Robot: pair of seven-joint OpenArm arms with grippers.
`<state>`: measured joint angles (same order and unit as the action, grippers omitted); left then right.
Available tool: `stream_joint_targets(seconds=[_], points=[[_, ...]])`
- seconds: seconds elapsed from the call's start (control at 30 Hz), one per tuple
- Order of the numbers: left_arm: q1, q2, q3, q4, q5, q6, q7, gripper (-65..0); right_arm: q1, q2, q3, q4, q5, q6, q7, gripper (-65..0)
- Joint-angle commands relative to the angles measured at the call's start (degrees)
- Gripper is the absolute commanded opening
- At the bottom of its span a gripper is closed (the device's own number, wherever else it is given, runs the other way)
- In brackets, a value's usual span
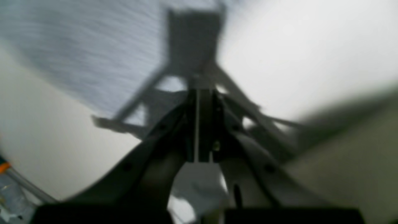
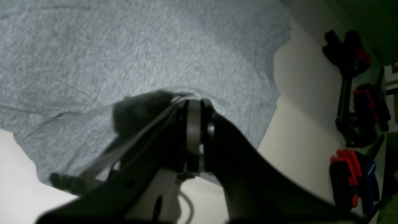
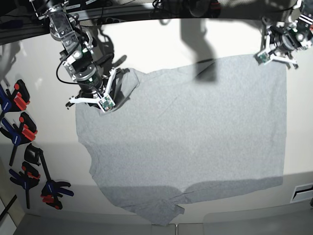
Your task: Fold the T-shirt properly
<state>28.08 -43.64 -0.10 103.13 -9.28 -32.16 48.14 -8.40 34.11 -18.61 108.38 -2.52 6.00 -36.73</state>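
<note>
No readable text, label, brand, number or sign in any of the three views.

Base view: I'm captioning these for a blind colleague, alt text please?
A large heather-grey cotton T-shirt lies spread on a white table; the right gripper pinches its upper-left part. Red, blue and black clamps line the left edge.
</note>
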Motion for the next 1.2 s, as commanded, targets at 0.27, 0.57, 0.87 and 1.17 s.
stream_joint_targets(seconds=[0.27, 0.57, 0.87, 1.17], points=[[-0.28, -1.14, -0.59, 0.70, 2.32, -0.07, -6.14, -31.7, 0.76, 0.68, 0.52, 0.90, -0.26, -0.28, 0.72, -65.0], [-0.50, -1.14, -0.59, -5.77, 10.34, -0.02, -13.05, -26.8, 0.79, 0.68, 0.52, 0.90, -0.26, -0.28, 0.72, -65.0], [-0.94, -1.11, -0.59, -15.04, 14.75, 0.28, -22.88, -27.4, 0.76, 0.68, 0.52, 0.90, -0.24, -0.28, 0.66, -65.0], [-0.96, -1.03, -0.59, -15.39, 15.28, 2.97, -28.09, -65.0, 0.76, 0.66, 0.52, 0.90, -0.24, -0.28, 0.68, -65.0]])
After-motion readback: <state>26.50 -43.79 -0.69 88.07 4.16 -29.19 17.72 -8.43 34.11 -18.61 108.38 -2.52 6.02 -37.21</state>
